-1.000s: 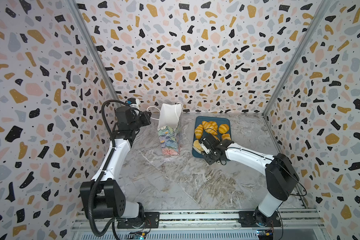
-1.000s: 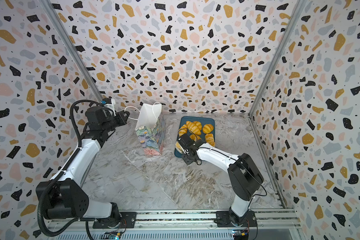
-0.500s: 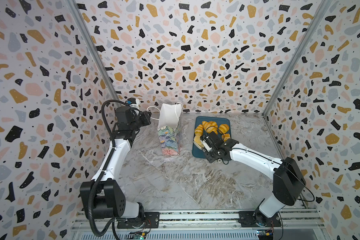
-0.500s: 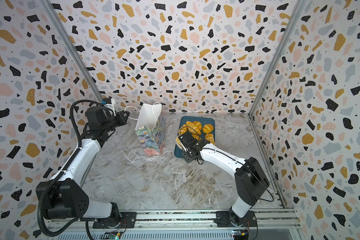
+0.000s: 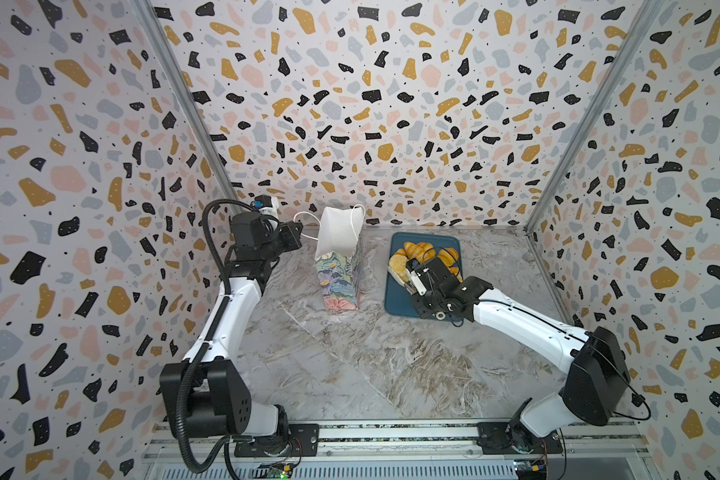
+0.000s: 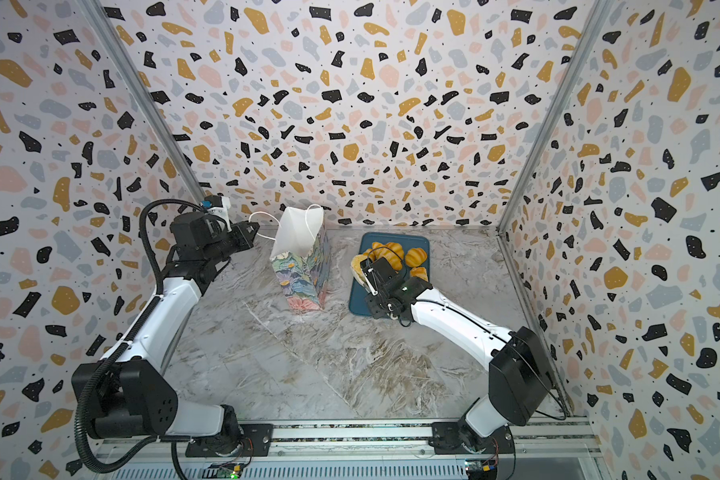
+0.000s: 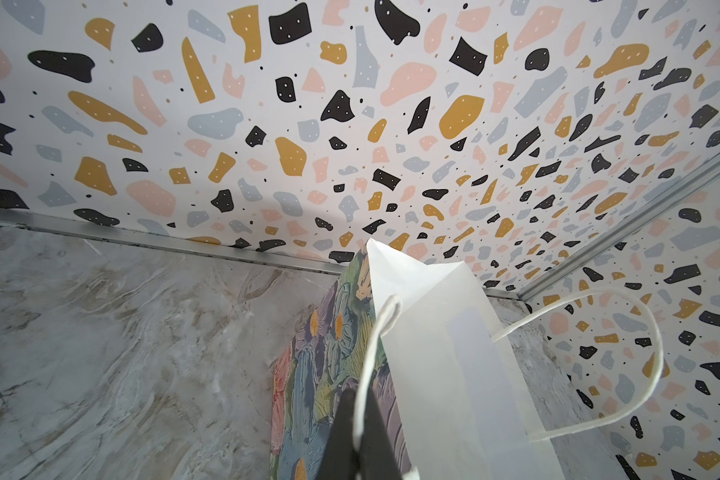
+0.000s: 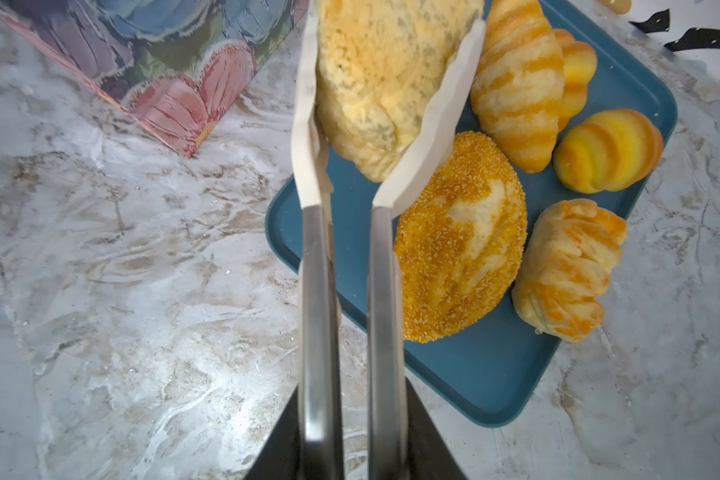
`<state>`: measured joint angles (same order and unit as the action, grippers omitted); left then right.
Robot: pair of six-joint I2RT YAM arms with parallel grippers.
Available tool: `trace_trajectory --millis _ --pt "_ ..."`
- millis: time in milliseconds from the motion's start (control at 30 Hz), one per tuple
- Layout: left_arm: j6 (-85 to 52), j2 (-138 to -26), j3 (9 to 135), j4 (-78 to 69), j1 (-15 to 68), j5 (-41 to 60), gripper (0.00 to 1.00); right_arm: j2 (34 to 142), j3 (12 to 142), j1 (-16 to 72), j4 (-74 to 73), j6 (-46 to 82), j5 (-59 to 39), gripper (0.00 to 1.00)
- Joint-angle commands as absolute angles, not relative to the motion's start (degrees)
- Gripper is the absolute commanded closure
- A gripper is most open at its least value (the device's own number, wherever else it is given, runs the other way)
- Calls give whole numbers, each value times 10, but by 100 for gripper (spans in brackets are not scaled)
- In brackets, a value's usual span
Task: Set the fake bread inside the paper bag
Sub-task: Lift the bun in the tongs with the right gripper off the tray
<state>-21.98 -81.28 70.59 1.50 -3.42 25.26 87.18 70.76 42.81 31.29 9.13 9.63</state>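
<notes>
Now my right claw [image 8: 352, 419] has squeezed the tongs [image 8: 314, 291] tighter, their tips pinching the pale bun [image 8: 375, 83] just ahead of it over the tray [image 8: 495, 374] (already lifting it). My left claw [image 7: 356, 419] stays clamped on the cord handle [image 7: 368, 357] of the paper bag [image 5: 338, 266] right in front of it.
</notes>
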Motion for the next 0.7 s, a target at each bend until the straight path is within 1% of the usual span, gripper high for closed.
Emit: trace_trajectory --millis 0,267,667 --pt "-225 -806 706 -9 -34 264 100 829 712 426 282 109 98 70" --pt "-236 -806 701 -21 -33 272 100 796 699 426 249 104 100 71" --pt "-233 -804 699 -20 -33 266 100 771 723 427 223 100 97 72"
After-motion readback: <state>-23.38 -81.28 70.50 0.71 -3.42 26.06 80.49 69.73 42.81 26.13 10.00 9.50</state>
